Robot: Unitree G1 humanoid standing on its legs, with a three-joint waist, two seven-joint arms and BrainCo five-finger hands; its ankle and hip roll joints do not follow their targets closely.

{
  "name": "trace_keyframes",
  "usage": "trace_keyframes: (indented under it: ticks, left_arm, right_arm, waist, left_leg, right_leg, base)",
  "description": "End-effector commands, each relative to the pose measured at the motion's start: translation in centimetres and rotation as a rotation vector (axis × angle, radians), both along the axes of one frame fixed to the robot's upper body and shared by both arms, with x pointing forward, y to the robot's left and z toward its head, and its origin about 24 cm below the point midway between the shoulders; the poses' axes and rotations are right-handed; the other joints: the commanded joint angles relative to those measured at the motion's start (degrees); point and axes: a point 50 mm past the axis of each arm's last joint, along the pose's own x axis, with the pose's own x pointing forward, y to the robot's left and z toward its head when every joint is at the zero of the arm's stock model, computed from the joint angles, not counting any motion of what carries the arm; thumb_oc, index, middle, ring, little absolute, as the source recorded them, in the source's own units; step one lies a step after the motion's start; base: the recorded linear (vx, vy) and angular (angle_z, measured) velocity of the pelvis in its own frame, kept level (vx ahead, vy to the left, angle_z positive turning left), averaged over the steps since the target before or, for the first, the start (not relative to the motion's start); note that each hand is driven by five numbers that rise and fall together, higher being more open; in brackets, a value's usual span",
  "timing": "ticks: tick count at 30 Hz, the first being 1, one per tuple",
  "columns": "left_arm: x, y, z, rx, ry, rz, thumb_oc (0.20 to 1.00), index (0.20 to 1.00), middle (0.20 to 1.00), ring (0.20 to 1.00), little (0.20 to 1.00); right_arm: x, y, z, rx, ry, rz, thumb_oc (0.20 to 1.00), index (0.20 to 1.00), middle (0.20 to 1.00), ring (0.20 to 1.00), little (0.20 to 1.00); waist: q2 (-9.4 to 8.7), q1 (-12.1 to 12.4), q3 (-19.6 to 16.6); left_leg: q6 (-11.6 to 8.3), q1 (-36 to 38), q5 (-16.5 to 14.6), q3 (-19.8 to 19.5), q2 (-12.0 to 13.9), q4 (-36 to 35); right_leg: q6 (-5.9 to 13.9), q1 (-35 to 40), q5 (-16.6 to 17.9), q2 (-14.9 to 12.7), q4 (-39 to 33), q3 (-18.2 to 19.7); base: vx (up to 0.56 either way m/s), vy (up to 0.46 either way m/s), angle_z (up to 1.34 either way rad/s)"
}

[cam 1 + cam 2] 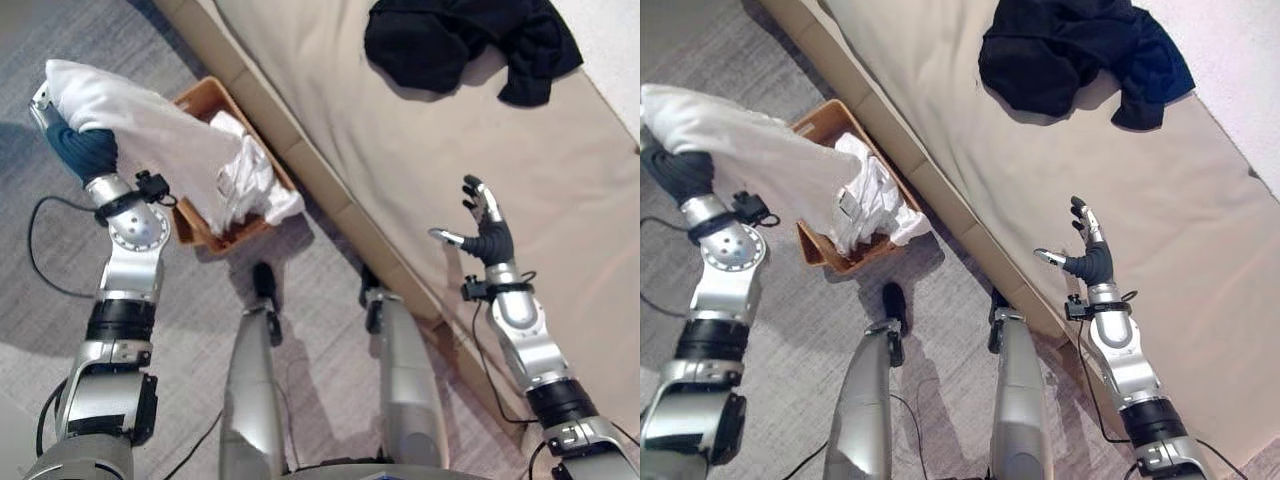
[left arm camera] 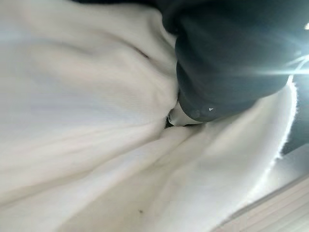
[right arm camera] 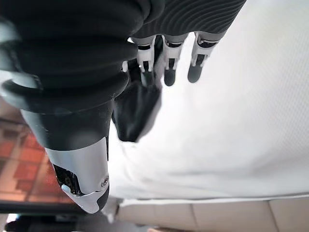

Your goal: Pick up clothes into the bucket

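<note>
My left hand [image 1: 80, 150] is raised left of the orange-brown basket [image 1: 196, 97] and is shut on a white cloth [image 1: 150, 125]. The cloth drapes over the hand and slopes down to the basket. Up close its folds [image 2: 96, 121] bunch in against the hand's dark cover [image 2: 231, 63]. More white clothes [image 1: 255, 185] lie heaped in the basket, spilling over its near rim. A black garment [image 1: 460, 45] lies crumpled on the beige bed [image 1: 400, 160], far ahead of my right hand [image 1: 487, 235]. That hand hovers open over the bed, fingers [image 3: 166, 67] straight and holding nothing.
The basket stands on grey carpet [image 1: 70, 270] against the bed's padded side rail [image 1: 330, 215], which runs diagonally between the two arms. The bed's wide bare surface [image 1: 1200, 220] stretches around the right hand.
</note>
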Motion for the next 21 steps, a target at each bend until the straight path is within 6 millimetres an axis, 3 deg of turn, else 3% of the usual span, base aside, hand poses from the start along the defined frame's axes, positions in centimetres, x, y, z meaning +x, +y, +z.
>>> trace_keyframes:
  ticks: [1, 5, 11, 18, 21]
  left_arm:
    - [-0.2, 1.0, 1.5, 0.015, -0.062, 0.043, 0.200, 0.200, 0.200, 0.200, 0.200]
    - [0.2, 1.7, 1.9, 0.048, -0.028, 0.107, 0.200, 0.200, 0.200, 0.200, 0.200]
    - [0.9, 3.1, 0.2, -0.009, 0.063, 0.155, 0.200, 0.200, 0.200, 0.200, 0.200]
    - [2.2, 3.5, 0.5, 0.002, 0.149, 0.130, 0.200, 0.200, 0.200, 0.200, 0.200]
    - [3.1, 3.5, -0.4, -0.017, 0.236, 0.108, 0.200, 0.200, 0.200, 0.200, 0.200]
  right_arm:
    - [-1.1, 0.0, 1.7, 0.030, -0.117, 0.028, 1.000, 1.000, 1.000, 1.000, 1.000]
    - [-1.3, 0.1, 3.0, 0.035, -0.182, 0.041, 1.000, 1.000, 1.000, 1.000, 1.000]
    - [-2.0, -0.1, 5.0, 0.074, -0.281, 0.058, 1.000, 1.000, 1.000, 1.000, 1.000]
    - [-2.0, 0.0, 5.7, 0.083, -0.311, 0.065, 1.000, 1.000, 1.000, 1.000, 1.000]
    - [-2.0, 0.1, 5.8, 0.077, -0.312, 0.070, 1.000, 1.000, 1.000, 1.000, 1.000]
  waist:
    - [-0.06, -0.6, -4.9]
    - [-0.33, -1.2, -4.5]
    - [-1.29, -2.4, -4.4]
    - [-1.32, -3.2, -4.8]
    - [-1.02, -3.7, -5.2]
  left_leg:
    - [0.29, -2.9, -0.1, -1.2, -0.1, -0.2]
    - [0.17, -6.6, 0.1, -1.6, 0.3, 0.6]
    - [0.05, -11.8, 0.5, -2.3, 0.9, 1.9]
    - [0.04, -14.4, 0.9, -2.3, 0.8, 1.6]
    - [0.12, -15.3, 1.0, -2.2, 0.7, 1.7]
  right_leg:
    - [3.65, -1.7, 7.2, -0.5, -3.7, 2.9]
    - [3.71, -5.2, 7.7, -0.2, -3.2, 3.4]
    - [3.68, -10.3, 8.4, 0.6, -2.5, 3.7]
    - [3.84, -13.0, 9.0, 0.8, -3.3, 3.8]
    - [3.86, -13.9, 9.1, 0.9, -3.3, 4.1]
  base:
    - [-0.03, 0.002, -0.04]
    - [-0.02, -0.010, -0.04]
    - [0.00, 0.000, 0.00]
    - [0.00, 0.009, -0.01]
    - [0.00, 0.000, 0.00]
